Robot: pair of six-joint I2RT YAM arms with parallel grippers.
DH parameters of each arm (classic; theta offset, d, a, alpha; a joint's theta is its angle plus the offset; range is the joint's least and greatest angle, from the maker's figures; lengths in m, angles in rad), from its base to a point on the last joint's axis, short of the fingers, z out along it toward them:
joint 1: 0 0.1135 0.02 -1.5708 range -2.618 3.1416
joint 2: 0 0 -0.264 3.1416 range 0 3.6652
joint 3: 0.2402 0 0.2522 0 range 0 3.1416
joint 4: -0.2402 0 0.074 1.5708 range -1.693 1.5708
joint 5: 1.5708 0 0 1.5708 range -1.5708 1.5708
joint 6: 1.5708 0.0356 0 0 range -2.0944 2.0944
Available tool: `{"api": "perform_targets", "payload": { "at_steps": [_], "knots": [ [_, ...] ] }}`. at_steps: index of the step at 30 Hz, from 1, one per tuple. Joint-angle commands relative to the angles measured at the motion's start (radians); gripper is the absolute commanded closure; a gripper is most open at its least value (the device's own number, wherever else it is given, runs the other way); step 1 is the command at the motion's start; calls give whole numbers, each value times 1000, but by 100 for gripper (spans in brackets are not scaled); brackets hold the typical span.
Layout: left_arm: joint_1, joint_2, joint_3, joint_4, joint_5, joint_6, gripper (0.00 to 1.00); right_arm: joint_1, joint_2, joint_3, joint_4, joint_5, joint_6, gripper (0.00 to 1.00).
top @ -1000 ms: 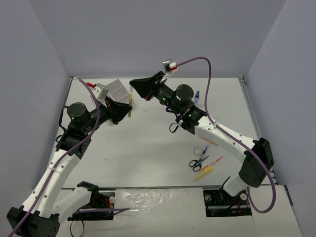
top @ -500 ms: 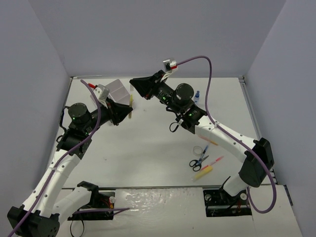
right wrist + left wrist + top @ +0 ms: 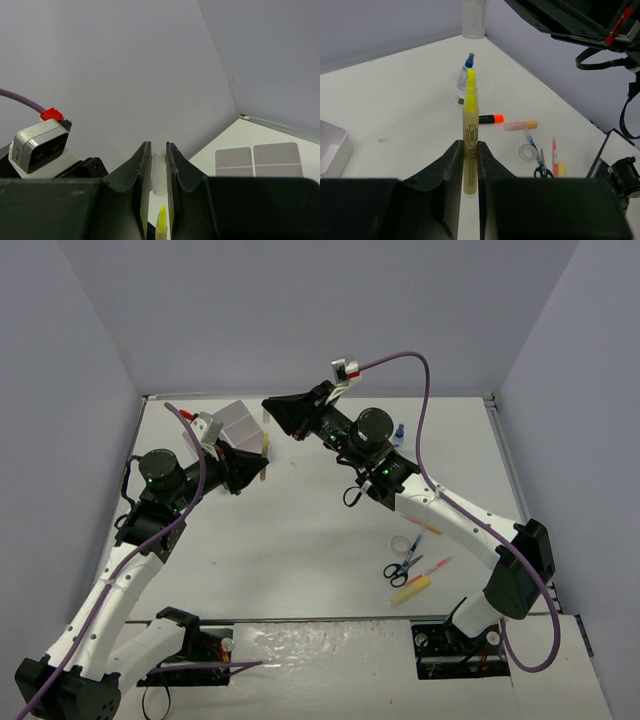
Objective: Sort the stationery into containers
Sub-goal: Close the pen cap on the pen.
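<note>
Bench (image 3: 300,540) is white. White divided tray (image 3: 238,422) sits at the far left of it; the right wrist view shows a few of its square cells. Left end effector (image 3: 469,147) is just right of the tray, pinching the yellow highlighter (image 3: 470,100) by its barrel. The highlighter has a translucent yellow-brown body with a printed label and a bright yellow uncapped tip pointing away from the fingers. Right end effector (image 3: 158,150) is also just right of the tray, pressed onto a clear tube (image 3: 158,172) that looks like a cap. The tube is in line with the tip and apart from it. Loose on the bench, well right of the tray: black-handled scissors (image 3: 398,572), loose yellow marker (image 3: 415,587), white tape roll (image 3: 404,543), blue-capped bottle (image 3: 398,435).
</note>
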Motion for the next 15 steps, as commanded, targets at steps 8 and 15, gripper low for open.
{"api": "perform_targets", "payload": {
  "at_steps": [8, 15],
  "knots": [
    [-4, -13, 52, 86, -37, 22, 100, 11, -49, -16, 85, 10, 45, 100],
    [-3, -12, 56, 92, -47, 29, 100, 11, -36, -18, 106, -2, 63, 100]
  ]
}}
